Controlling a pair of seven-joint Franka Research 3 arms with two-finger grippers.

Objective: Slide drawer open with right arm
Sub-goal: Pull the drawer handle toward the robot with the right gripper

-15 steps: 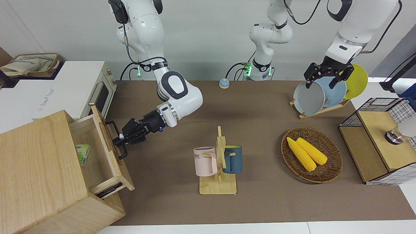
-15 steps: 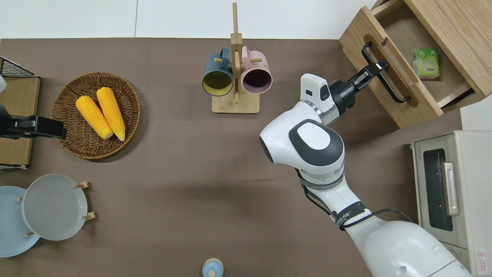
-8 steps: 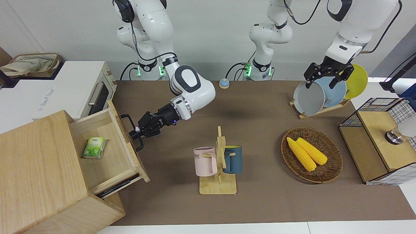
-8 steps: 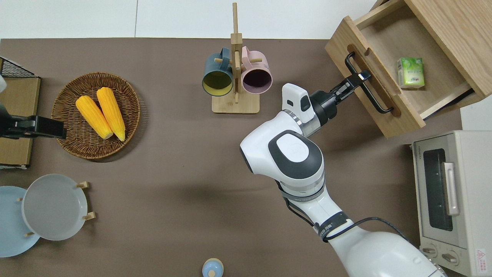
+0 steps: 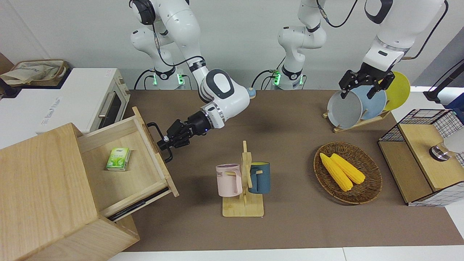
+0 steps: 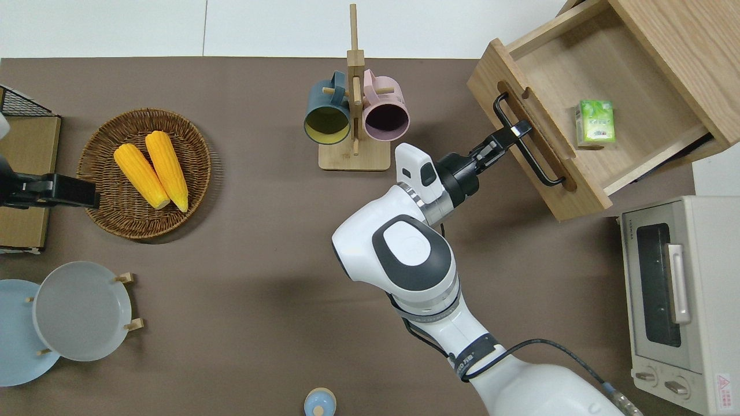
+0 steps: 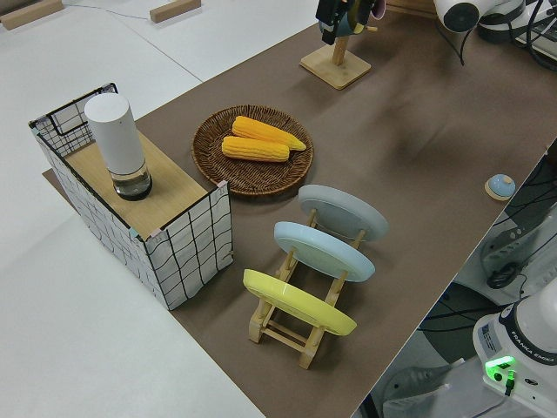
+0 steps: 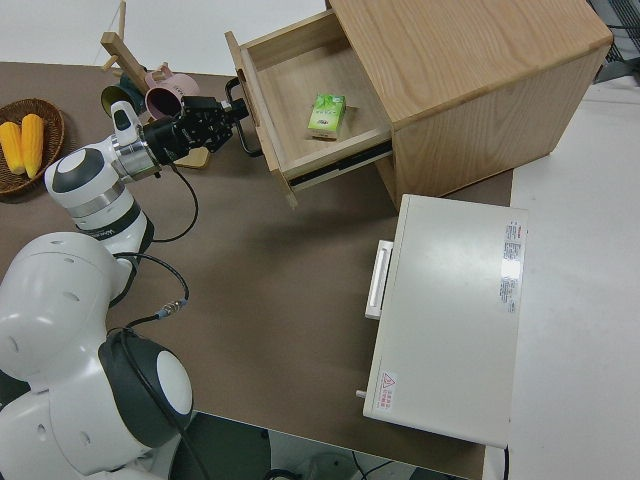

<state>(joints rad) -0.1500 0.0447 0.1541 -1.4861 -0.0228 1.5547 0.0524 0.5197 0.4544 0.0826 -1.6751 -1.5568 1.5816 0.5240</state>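
Drawer out of the cabinet, right gripper clamped on its handle

Drawer (image 5: 123,170) well out of the pale wooden cabinet (image 5: 43,188) at the right arm's end of the table (image 5: 290,119), farther from the robots than the white toaster oven (image 6: 676,300), open top showing most of the floor. Small green carton (image 5: 118,158) flat on that floor, clear of the walls. Black bar handle (image 6: 527,149) across the drawer front. Right gripper (image 6: 511,134) narrow, fingers pinched on the bar close to its upper end in the overhead view, wrist reaching in low from the middle of the table, green light visible on the right arm (image 5: 217,98). Left arm parked; left gripper (image 5: 364,85) with fingers spread.

Wooden mug stand (image 5: 243,195) near the drawer front, toward the table's middle, with a pink mug (image 5: 229,179) and a dark blue mug (image 5: 260,177) on either side of its post. Wicker basket (image 5: 373,181) with two corn cobs (image 5: 342,170) toward the left arm's end. Plate rack (image 7: 296,322) nearer to the robots than the basket, holding a grey, a blue and a yellow plate. Wire-mesh box (image 7: 165,218) at the left arm's end, a white cylinder (image 7: 117,144) upright on its wooden top.
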